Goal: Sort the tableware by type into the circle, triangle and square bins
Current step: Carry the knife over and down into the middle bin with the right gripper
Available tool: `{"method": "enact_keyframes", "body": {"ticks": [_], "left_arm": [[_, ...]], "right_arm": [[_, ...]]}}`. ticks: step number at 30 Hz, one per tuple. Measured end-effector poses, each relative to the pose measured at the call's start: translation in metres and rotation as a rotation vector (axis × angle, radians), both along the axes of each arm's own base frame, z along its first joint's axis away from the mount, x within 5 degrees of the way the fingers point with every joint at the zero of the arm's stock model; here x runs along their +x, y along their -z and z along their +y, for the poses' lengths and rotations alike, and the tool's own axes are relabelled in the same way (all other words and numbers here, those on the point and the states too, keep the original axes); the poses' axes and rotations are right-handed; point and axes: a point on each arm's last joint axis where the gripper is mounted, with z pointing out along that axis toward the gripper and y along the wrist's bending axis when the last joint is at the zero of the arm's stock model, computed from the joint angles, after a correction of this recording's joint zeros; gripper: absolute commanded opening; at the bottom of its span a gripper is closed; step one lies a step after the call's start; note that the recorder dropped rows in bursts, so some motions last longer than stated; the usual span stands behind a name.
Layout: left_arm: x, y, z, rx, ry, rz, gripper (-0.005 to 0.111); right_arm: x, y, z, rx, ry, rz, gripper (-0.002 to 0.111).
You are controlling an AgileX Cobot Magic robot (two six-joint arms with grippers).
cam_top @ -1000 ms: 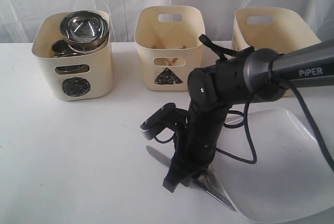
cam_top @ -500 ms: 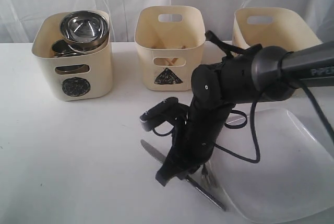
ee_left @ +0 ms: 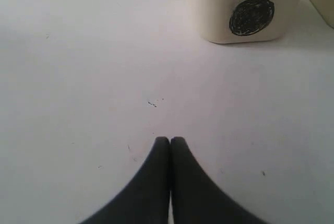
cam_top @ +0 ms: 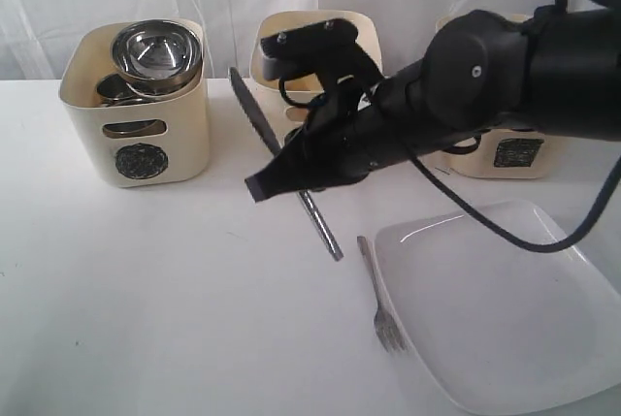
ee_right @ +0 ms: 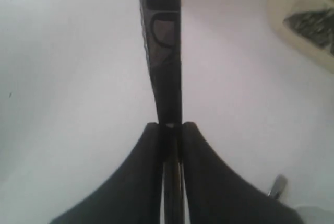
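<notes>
Knife (cam_top: 254,113) up in the air over the table (cam_top: 146,290), tilted, blade end high toward the gap between the circle bin (cam_top: 136,120) and the middle bin (cam_top: 320,23), handle end low. Pinched about mid-length by the right claw (cam_top: 264,183), jaws almost together on the flat steel; seen from the right wrist, blade running straight out from between the fingertips (ee_right: 151,145). Thin grip on smooth metal, so likely to pivot: best carried slowly, without jerks. Aim for the mouth of the middle bin, probably the cutlery one. Lower the leading end inside the rim before letting go, not dropping from height. Keep wide of the steel bowl (cam_top: 155,52) perched high in the circle bin. Fork (cam_top: 380,304) on the table just beside the white plate (cam_top: 505,319), not yet sorted. Left claw (ee_left: 169,141) pressed together, holding nothing, above bare table near the circle bin
</notes>
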Motion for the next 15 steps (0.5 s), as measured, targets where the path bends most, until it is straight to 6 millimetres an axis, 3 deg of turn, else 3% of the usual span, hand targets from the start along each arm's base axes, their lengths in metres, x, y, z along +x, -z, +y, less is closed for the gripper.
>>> {"method": "enact_keyframes", "body": {"ticks": [3,7,10,15], "left_arm": [[0.000,0.000,0.000,0.000,0.000,0.000,0.000],[0.000,0.000,0.000,0.000,0.000,0.000,0.000],[0.000,0.000,0.000,0.000,0.000,0.000,0.000],[0.000,0.000,0.000,0.000,0.000,0.000,0.000]], "right_arm": [[0.010,-0.009,-0.008,0.032,0.059,-0.099,0.000],[0.035,-0.026,-0.033,0.093,0.212,-0.313,0.000],[0.052,-0.027,-0.048,0.118,0.309,-0.426,0.000],[0.086,-0.021,-0.042,0.132,0.345,-0.473,0.000]]}}
